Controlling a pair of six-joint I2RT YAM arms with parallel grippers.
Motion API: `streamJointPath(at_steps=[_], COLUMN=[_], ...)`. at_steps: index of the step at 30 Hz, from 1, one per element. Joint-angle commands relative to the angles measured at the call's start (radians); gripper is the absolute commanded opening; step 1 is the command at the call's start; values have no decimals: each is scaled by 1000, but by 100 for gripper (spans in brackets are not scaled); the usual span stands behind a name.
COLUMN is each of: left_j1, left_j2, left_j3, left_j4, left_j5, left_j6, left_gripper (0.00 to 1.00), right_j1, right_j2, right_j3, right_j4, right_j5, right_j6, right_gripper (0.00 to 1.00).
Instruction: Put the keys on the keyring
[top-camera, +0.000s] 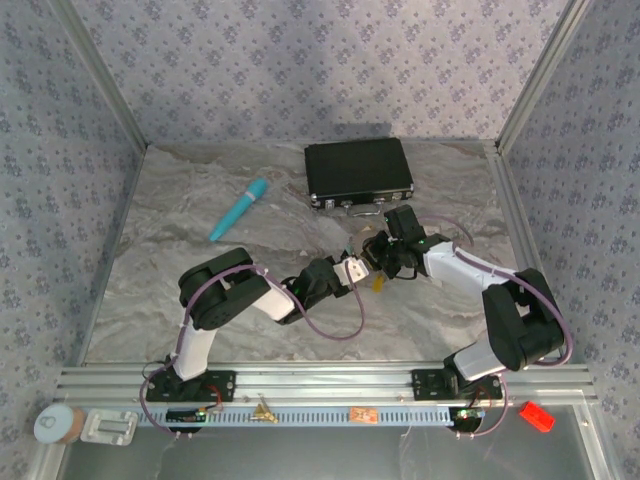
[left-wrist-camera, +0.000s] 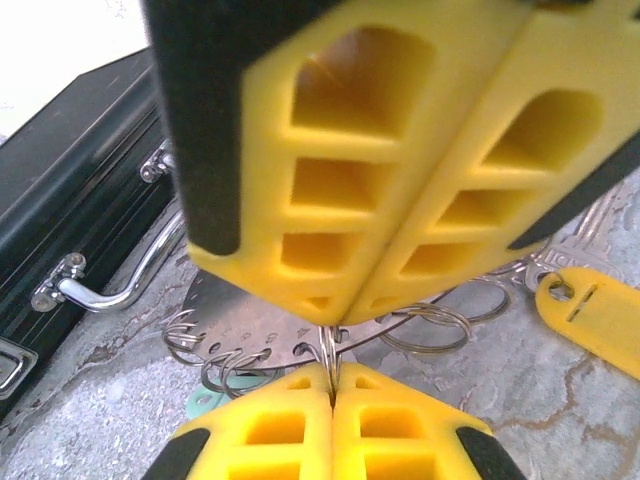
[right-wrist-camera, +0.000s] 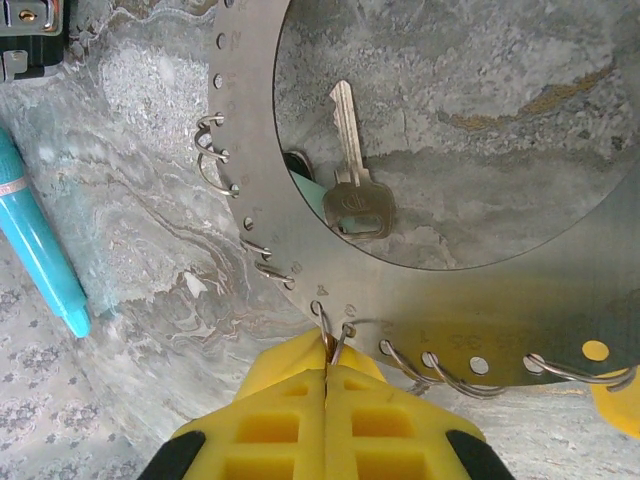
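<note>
Left gripper (left-wrist-camera: 332, 378) and right gripper (right-wrist-camera: 328, 365) meet mid-table, both pinched shut at the rim of the keyring (right-wrist-camera: 480, 312).
A teal pen (top-camera: 240, 208) lies at the left of the marble table (top-camera: 200, 300), and a black case (top-camera: 358, 172) sits behind the centre. The left gripper's yellow fingers press together on a thin wire loop (left-wrist-camera: 328, 348) hanging from the flat grey keyring, near the case. More loops thread the rim holes. A metal key (right-wrist-camera: 352, 195) shows through the wide hole, against the table. The right gripper's fingers likewise clamp a wire loop at the rim; whether it is the same one, I cannot tell. A yellow tag (left-wrist-camera: 590, 312) lies at the front of the keyring.
</note>
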Motion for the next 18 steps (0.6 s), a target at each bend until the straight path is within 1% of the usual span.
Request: streamJointPath(at_steps=[1,9,13,16,18], left_j1=[-7,-7,-7,-4,5], left_j2=[-11,-5,-10,-27,-42], left_j3=[5,-12,-22,-35,-47], left_j4=[103,164,178,166,156], left_j5=[7,27,25,34,63], left_j6=[1,-27,-30,-37,-56], left_gripper=[0,0,0,0,0], right_j1=[-1,1,-6,-27,-58], right_j2=[-15,-12,-24,-65,-109], right_j3=[-11,-13,-11,-10,0], right_j4=[-9,3,-2,-7,-33], right_j5=[-15,-23,-22,-7,5], right_j6=[21,27,1,-45,-90], right_gripper=[0,0,1,30,41])
